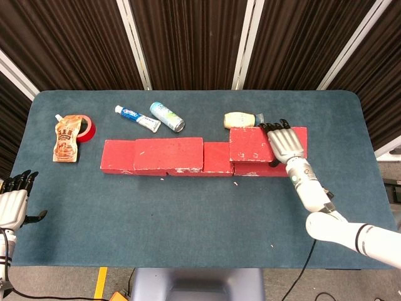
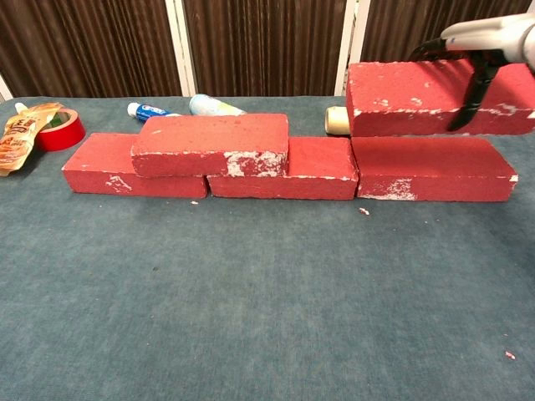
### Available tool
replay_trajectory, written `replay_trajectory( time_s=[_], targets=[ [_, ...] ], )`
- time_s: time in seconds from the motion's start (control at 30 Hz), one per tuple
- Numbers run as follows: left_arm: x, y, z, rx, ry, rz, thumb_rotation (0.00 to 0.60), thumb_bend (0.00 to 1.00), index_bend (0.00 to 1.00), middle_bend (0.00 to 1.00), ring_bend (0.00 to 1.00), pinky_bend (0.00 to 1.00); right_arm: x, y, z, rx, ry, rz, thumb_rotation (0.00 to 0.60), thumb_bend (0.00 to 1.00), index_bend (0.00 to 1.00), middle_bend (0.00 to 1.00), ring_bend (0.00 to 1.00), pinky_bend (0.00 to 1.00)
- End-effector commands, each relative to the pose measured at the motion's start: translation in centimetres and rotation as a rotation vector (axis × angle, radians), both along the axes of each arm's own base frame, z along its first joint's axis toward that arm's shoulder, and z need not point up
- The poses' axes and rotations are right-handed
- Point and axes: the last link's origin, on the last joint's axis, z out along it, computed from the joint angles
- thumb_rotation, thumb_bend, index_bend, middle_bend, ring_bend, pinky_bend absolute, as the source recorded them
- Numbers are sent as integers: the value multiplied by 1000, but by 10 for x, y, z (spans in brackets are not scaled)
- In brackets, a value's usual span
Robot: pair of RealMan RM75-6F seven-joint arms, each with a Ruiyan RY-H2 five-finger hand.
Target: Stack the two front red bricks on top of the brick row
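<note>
A row of red bricks (image 1: pixel 169 164) (image 2: pixel 276 174) lies across the middle of the table. One red brick (image 1: pixel 168 153) (image 2: pixel 211 144) is stacked on the row's left part. My right hand (image 1: pixel 287 143) (image 2: pixel 489 38) grips a second red brick (image 1: pixel 254 143) (image 2: pixel 418 98) and holds it in the air just above the row's rightmost brick (image 2: pixel 430 170), with a gap under it in the chest view. My left hand (image 1: pixel 12 204) hangs open off the table's front left corner, holding nothing.
Behind the row lie a toothpaste tube (image 1: pixel 137 118), a blue-white bottle (image 1: pixel 167 116) and a cream bottle (image 1: pixel 241 120). A red tape roll (image 1: pixel 84 128) and a brown pouch (image 1: pixel 65 140) sit at the far left. Small red crumbs (image 2: pixel 364 211) lie before the row.
</note>
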Motion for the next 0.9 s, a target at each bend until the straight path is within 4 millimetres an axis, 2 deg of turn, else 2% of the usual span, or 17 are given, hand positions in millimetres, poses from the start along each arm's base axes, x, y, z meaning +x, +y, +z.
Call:
replay_trajectory(
  time_s=[0.03,0.27,0.6,0.9],
  targets=[
    [0,1,-1,1,1,0,600,223,0,0,0,0,2,-4,-13,31,-12,14,600,0,246,362,354,0],
    [0,2,-2,-1,9,2,600,224,0,0,0,0,6,-8,-31,58,-34,15,600,0,247,364,354,0],
    [-2,3,2,38,-25,-10,600,222,0,0,0,0,10,-11,-45,76,-54,-8,600,0,248,368,354,0],
    [1,6,-6,79,-89,-65,600,225,0,0,0,0,13,-11,-58,86,-60,-14,600,0,249,370,354,0]
  ],
)
